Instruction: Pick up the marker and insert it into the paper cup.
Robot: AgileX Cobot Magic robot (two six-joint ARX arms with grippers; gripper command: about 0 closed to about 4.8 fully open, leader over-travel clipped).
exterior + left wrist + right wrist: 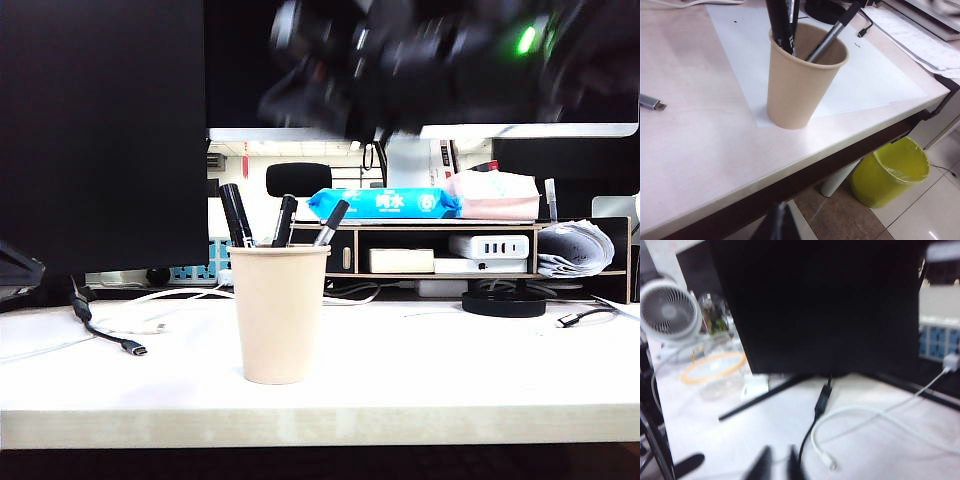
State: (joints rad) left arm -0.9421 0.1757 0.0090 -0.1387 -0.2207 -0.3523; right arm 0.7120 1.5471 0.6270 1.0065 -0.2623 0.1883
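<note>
Marker [235, 213] is already in the paper cup [279, 315]: butt down, top leaning toward the left of the exterior view, long axis near upright, beside two slimmer pens [331, 222]. We read the insert step as done; what's left is retreat. Cup stands upright on the table [450, 370], apart from both arms. Right tool [776, 467] is up above the cup, blurred; fingers [759, 468] look close together with nothing between, probably released, but we cannot tell. Left tool [776, 225] sits off the table edge; closed and empty. Next: clear the right arm without clipping the pens.
</note>
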